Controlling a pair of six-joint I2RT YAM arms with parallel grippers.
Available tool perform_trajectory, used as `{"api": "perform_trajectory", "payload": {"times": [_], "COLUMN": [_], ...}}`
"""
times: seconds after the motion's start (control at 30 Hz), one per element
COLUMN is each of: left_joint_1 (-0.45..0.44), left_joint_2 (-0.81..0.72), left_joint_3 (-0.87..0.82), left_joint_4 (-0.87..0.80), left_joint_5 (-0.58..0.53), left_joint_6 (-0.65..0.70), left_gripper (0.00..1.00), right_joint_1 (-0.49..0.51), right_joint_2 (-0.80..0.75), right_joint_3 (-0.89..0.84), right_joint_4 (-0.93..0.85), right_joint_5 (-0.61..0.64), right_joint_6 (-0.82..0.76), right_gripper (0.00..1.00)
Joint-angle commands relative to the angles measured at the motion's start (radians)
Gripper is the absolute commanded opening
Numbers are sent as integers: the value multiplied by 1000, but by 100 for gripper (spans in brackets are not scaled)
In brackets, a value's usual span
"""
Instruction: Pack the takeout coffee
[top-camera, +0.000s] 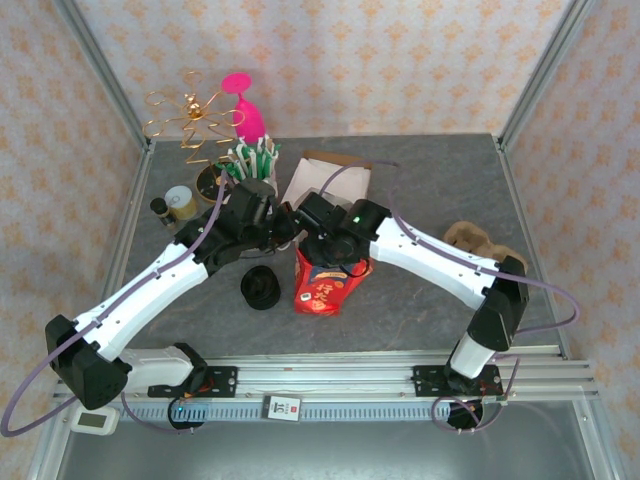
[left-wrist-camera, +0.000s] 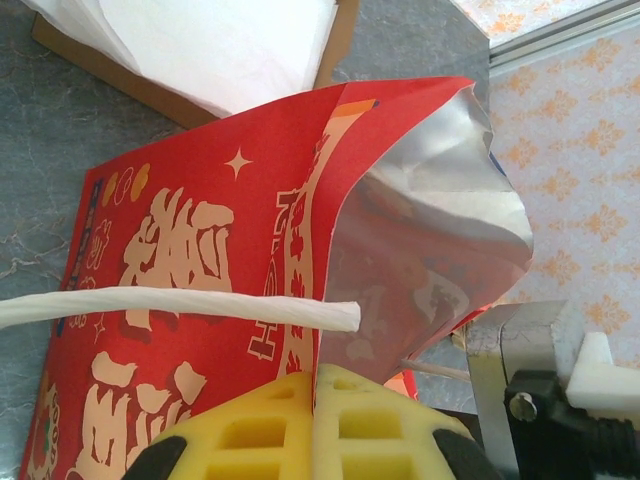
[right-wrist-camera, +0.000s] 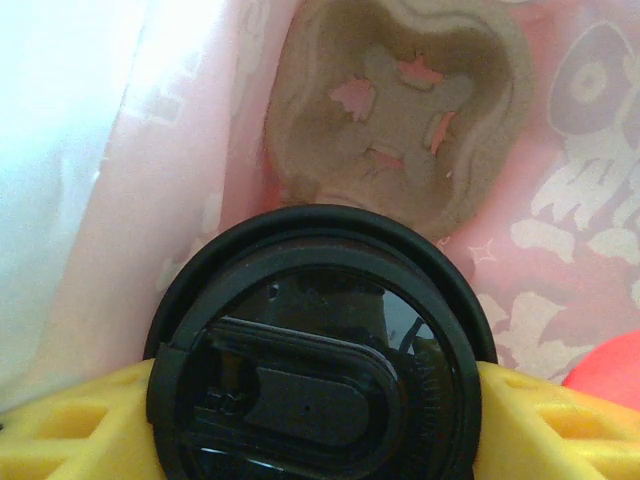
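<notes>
A red paper bag (top-camera: 322, 292) with gold print stands at the middle of the table, its silver lining (left-wrist-camera: 430, 225) showing at the mouth. My left gripper (left-wrist-camera: 315, 390) is shut on the bag's rim, holding the mouth apart. A white twisted handle (left-wrist-camera: 180, 310) crosses in front of it. My right gripper (right-wrist-camera: 318, 415) reaches into the bag (top-camera: 328, 250) and is open around a coffee cup with a black lid (right-wrist-camera: 320, 350), one yellow finger (right-wrist-camera: 75, 430) on each side. Below the cup, a brown cardboard cup holder (right-wrist-camera: 400, 110) lies at the bag's bottom.
A black lid-like object (top-camera: 261, 288) lies left of the bag. Behind the bag is a flat box of white paper (top-camera: 325, 180). A cup of straws (top-camera: 250, 160), a gold wire stand (top-camera: 195, 120) and a small jar (top-camera: 180, 203) stand back left. A cardboard carrier (top-camera: 475, 238) sits right.
</notes>
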Motion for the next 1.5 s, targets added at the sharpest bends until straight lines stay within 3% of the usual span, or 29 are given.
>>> {"api": "perform_trajectory", "payload": {"times": [0.0,0.27,1.47], "left_joint_1": [8,8,8], "left_joint_2": [2,11,27], "left_joint_3": [-24,-24,4], "left_joint_4": [13,23,11], "left_joint_5": [-41,-37,-55], "left_joint_6": [24,28,37], "left_gripper": [3,4,3], "right_joint_1": [0,-7,-8], "right_joint_2": [53,66,60], "right_joint_3": [-41,-44,143], "right_joint_4": [-53,-40,-132], "right_joint_5": [-15,-11,19], "right_joint_6": [-32,-43,-68], "right_gripper": [68,69,97]}}
